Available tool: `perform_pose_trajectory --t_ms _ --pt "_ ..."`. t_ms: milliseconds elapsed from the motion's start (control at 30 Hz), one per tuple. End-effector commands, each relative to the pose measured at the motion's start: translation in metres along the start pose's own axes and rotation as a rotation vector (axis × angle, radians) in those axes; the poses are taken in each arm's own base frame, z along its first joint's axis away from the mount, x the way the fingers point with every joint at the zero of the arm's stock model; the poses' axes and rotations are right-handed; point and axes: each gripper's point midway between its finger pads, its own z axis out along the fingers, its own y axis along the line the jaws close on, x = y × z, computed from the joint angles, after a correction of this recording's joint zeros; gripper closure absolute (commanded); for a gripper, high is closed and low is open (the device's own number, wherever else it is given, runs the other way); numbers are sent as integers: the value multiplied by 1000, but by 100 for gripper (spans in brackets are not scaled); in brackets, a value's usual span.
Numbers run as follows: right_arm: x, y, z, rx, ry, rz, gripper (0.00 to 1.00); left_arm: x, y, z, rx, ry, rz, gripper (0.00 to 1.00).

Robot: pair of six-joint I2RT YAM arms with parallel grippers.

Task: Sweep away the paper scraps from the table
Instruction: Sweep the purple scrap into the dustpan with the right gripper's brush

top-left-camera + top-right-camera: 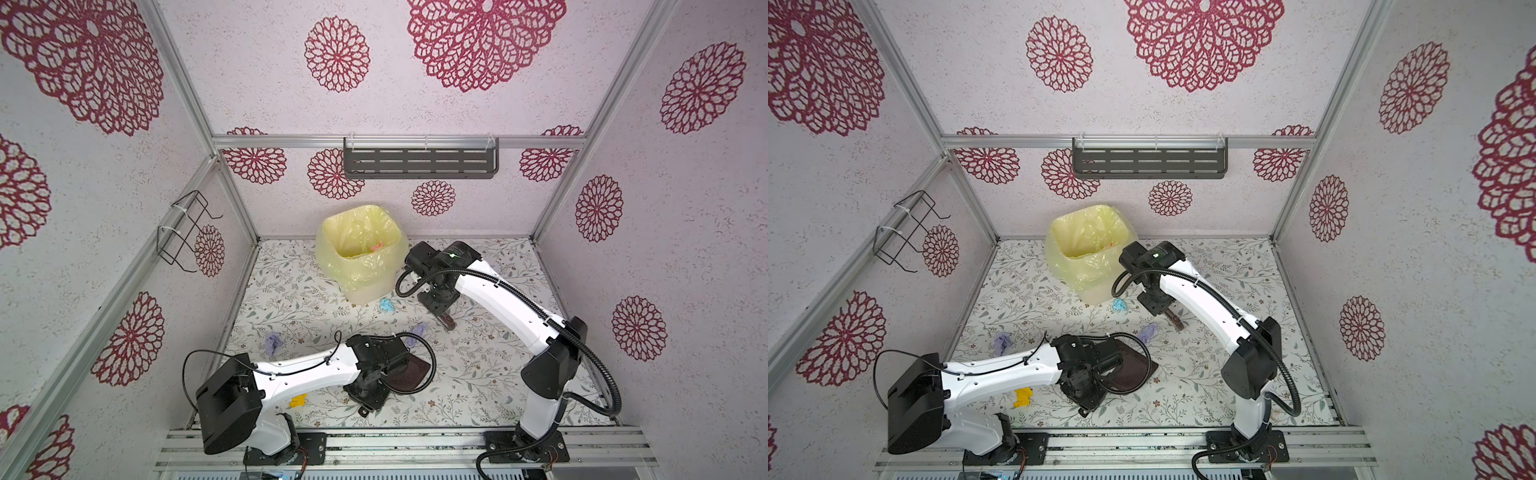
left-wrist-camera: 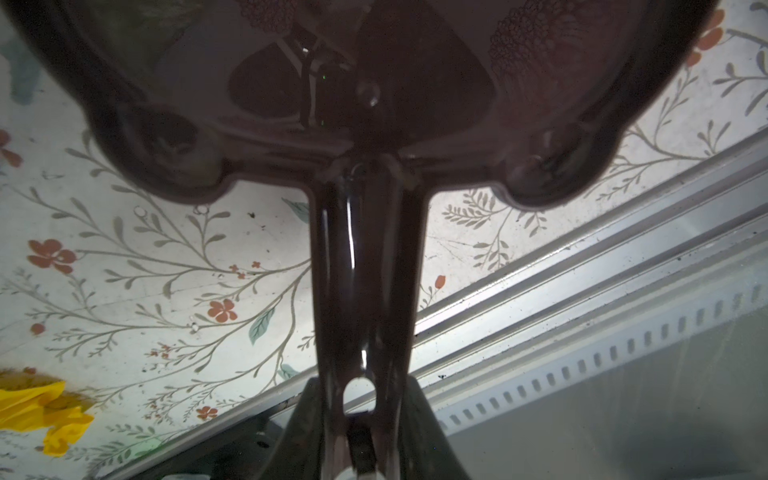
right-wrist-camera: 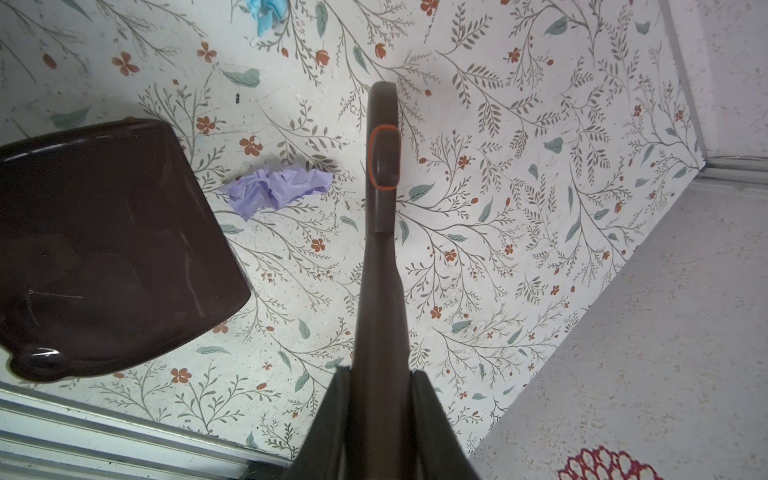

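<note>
Right wrist view has the right gripper [image 3: 380, 395] pinching a brown brush [image 3: 380, 232] by its shaft, jaws pressed against both sides; the bristle end does not show. In the left wrist view the left gripper [image 2: 365, 415] is clamped on the handle of the dustpan [image 2: 374, 83], held close to the table [image 1: 498, 365]. I cannot tell whether the dustpan's lip touches the surface.

One lilac scrap [image 3: 278, 189] lies just beside the dustpan, between it and the brush. A blue scrap [image 1: 387, 305] sits farther from the dustpan, close to the foot of the bin [image 1: 332, 266]. A second lilac scrap [image 1: 273, 344] lies well apart from the dustpan, beyond the left arm [image 1: 307, 370]. A yellow scrap [image 1: 298, 401] lies behind the dustpan, near its handle and close by that arm.

Risks, as I judge them:
- If the lip rides above the table, the nearest scrap slides underneath instead of in.
- These wads look light and springy, so a fast stroke may flick one sideways past the dustpan.
- A thin shaft held between two flat jaws can twist under side load, turning the stroke off line.
- The yellow scrap is easy to miss, or the arm may knock it off the near edge.
- The blue one may jam against the bin.
</note>
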Motion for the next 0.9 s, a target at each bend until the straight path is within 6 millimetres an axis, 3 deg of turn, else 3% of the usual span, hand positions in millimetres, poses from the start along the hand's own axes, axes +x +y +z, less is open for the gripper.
perform_pose_trajectory --t_ms 0,467,867 --pt "7 6 0 6 27 -44 100 -5 2 4 -5 -7 11 100" --pt "18 56 -11 -138 32 -110 100 -5 2 7 7 24 7 100" --pt "43 130 -67 -427 -14 -193 100 -5 3 8 11 26 1 100"
